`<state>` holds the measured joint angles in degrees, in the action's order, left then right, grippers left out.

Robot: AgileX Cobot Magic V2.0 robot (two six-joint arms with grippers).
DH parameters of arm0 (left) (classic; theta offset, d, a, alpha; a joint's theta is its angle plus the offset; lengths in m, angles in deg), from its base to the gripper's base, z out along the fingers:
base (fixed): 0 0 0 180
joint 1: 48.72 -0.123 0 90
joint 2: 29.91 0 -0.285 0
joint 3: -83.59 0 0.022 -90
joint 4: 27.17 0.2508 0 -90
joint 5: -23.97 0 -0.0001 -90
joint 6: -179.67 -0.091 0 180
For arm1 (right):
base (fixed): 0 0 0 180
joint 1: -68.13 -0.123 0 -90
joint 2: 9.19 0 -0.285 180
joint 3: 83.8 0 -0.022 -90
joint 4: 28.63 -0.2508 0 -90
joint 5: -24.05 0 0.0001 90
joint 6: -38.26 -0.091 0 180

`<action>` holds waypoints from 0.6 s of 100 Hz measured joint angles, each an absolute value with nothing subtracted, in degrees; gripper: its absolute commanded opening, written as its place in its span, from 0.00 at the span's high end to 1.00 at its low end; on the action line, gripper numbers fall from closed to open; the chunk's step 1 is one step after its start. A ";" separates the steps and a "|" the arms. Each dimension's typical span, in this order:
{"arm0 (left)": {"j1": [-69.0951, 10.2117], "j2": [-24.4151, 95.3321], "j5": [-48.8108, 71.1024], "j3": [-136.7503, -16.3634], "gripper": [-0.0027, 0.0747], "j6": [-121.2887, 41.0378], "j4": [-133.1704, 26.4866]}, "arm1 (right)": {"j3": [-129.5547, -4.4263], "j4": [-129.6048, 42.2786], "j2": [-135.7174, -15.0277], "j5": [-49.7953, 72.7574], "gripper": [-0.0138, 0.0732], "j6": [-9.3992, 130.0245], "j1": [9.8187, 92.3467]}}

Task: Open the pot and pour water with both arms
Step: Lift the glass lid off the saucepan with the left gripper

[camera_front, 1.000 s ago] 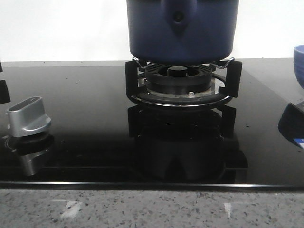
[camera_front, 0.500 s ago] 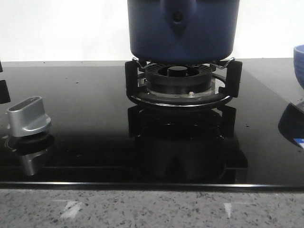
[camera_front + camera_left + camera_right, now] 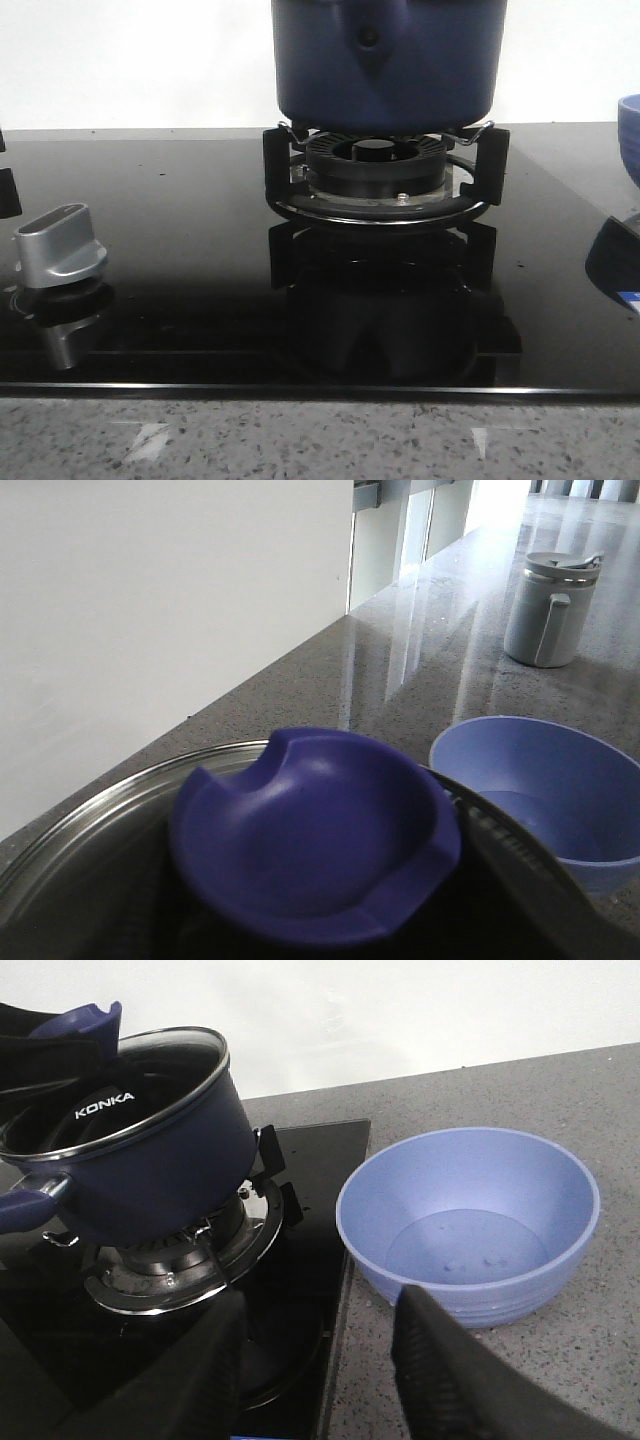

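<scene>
The dark blue pot [image 3: 385, 65] stands on the burner grate [image 3: 378, 175]; it also shows in the right wrist view [image 3: 140, 1160]. Its glass lid [image 3: 90, 820] with a steel rim lies on it. My left gripper [image 3: 315, 880] is closed around the lid's blue knob [image 3: 315, 830], with dark fingers [image 3: 520, 870] pressed beside it; the right wrist view shows it over the lid [image 3: 60, 1045]. My right gripper [image 3: 320, 1340] is open and empty, above the stove's edge between the pot and the light blue bowl [image 3: 470, 1220]. Neither gripper shows in the front view.
The bowl stands on the granite counter to the right of the black glass hob [image 3: 180, 260] and also shows in the left wrist view [image 3: 540, 780]. A silver stove knob [image 3: 60, 245] is at the front left. A grey lidded jug [image 3: 550, 605] stands farther along the counter.
The pot has shifted very slightly on the grate; its rivet sits a little further left in the front view. Nothing else has moved.
</scene>
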<state>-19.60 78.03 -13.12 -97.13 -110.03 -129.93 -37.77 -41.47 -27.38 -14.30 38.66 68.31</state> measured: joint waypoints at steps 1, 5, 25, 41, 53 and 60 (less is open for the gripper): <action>-19.60 78.03 -13.14 -97.13 0.40 -110.08 -129.93 | -37.77 -41.47 -27.38 -14.30 0.48 38.66 68.31; -19.57 78.03 -12.79 -97.13 0.40 -110.08 -129.93 | -37.77 -41.47 -27.38 -14.30 0.48 38.66 68.31; -19.27 78.03 -11.93 -97.13 0.40 -110.17 -129.93 | -37.77 -41.47 -27.38 -14.30 0.48 38.66 68.31; -18.74 78.03 -10.93 -97.13 0.41 -110.17 -129.93 | -37.77 -41.47 -27.38 -14.30 0.48 38.66 68.31; -18.65 78.03 -10.40 -97.22 0.41 -110.17 -129.93 | -37.77 -41.47 -27.38 -14.30 0.48 38.66 68.31; -18.65 78.03 -10.26 -97.22 0.41 -110.17 -129.93 | -37.77 -41.47 -27.38 -14.42 0.49 38.66 68.31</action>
<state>-18.65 78.03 -10.26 -97.22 -110.17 -129.93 -37.77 -41.47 -27.38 -14.42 38.66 68.31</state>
